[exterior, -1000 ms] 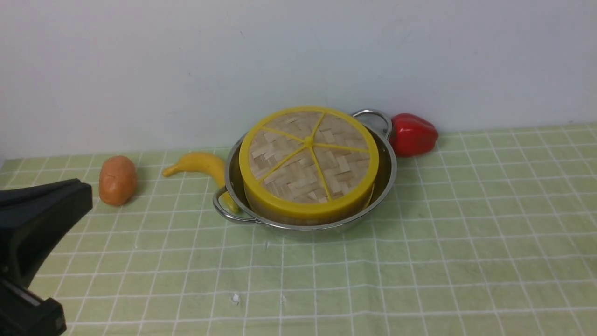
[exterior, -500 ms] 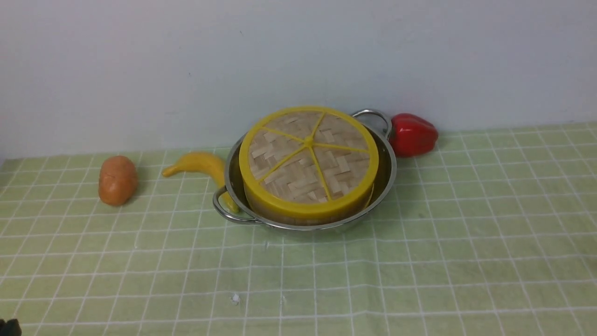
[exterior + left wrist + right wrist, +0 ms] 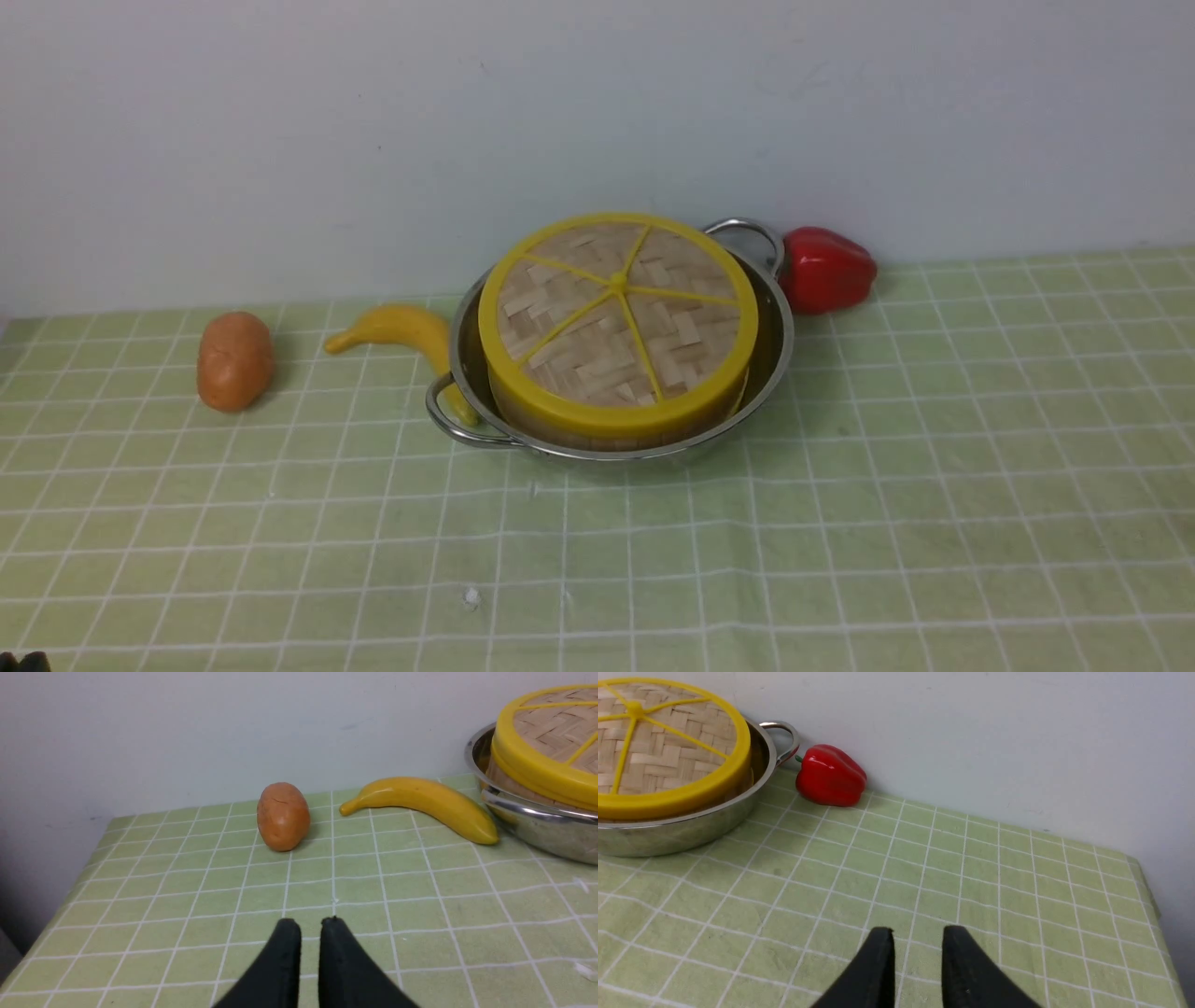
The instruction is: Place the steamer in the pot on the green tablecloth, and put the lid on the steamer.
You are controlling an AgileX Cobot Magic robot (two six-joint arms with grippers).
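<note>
Yellow rimmed the woven bamboo lid (image 3: 597,327), which sat on the steamer (image 3: 607,439) inside the stainless-steel pot (image 3: 780,350) on the green tablecloth (image 3: 653,551). Both parts of the job looked done, so the coming move was probably only a withdrawal. The lid lay ahead of both pincers and well apart from them, inward of each: to the right of the left pincer (image 3: 309,933), to the left of the right pincer (image 3: 919,942). Which was nearer could not be told. Each pincer stood parted, the left narrowly, with nothing between its fingers. Being round, the lid offered no long axis; the pot's loop handles ran on a slant, from near left to far right. A banana (image 3: 401,327) lay beside the near handle, a brown potato-like object (image 3: 235,361) farther left, and a red bell pepper (image 3: 826,271) beside the far handle. Nothing seen stood between the pincers and the pot.
</note>
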